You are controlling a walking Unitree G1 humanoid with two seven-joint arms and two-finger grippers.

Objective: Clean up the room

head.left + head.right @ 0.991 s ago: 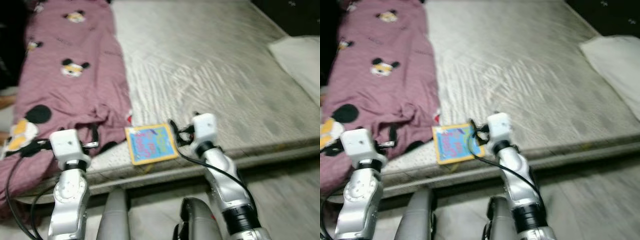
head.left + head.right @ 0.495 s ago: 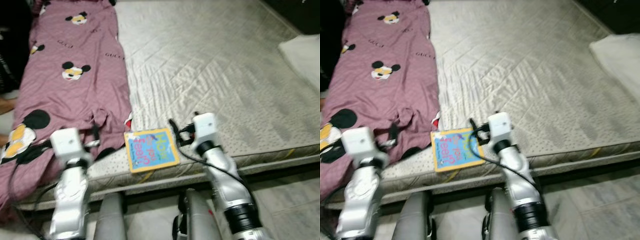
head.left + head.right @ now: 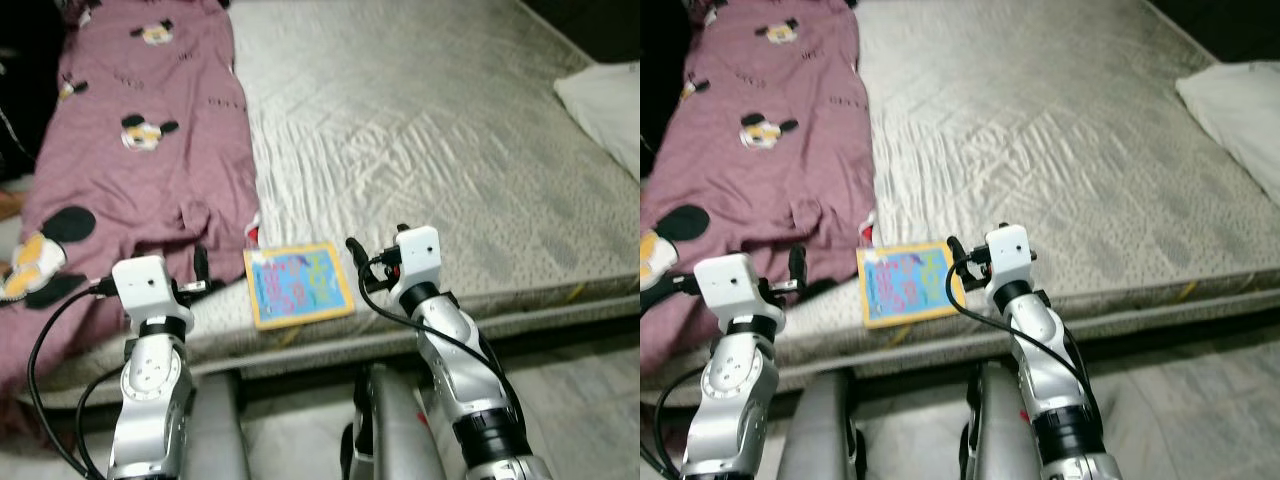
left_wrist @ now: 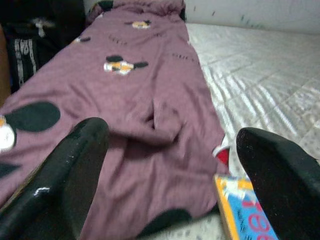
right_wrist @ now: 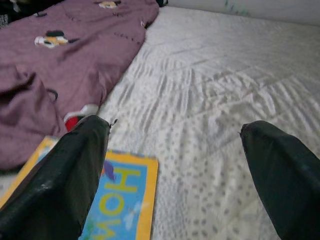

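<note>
Since the earlier frames both arms have been kept raised at the near edge of the mattress, and the whole view has shifted slightly, which is camera motion; the book has stayed at the same spot on the bed. The jaws of the left gripper (image 4: 170, 165) are seen spread wide in the left wrist view, with nothing held between them; they are directed at the folded lower end of the maroon blanket (image 3: 140, 150). The jaws of the right gripper (image 5: 175, 170) are likewise spread wide and empty in the right wrist view, poised above the bare mattress (image 3: 440, 140) just beside the book.

The children's picture book (image 3: 298, 284), blue-covered with a yellow border and coloured lettering, is laid flat at the near edge of the mattress, between the two grippers. Its far left corner lies just beside the hem of the blanket, where a small red patch is visible. The blanket, printed with cartoon mouse figures, is spread along the left side of the bed. The grey quilted mattress is exposed over the remaining area. A white pillow (image 3: 608, 105) is seen at the far right edge. Grey floor (image 3: 580, 400) is visible below the bed edge.
</note>
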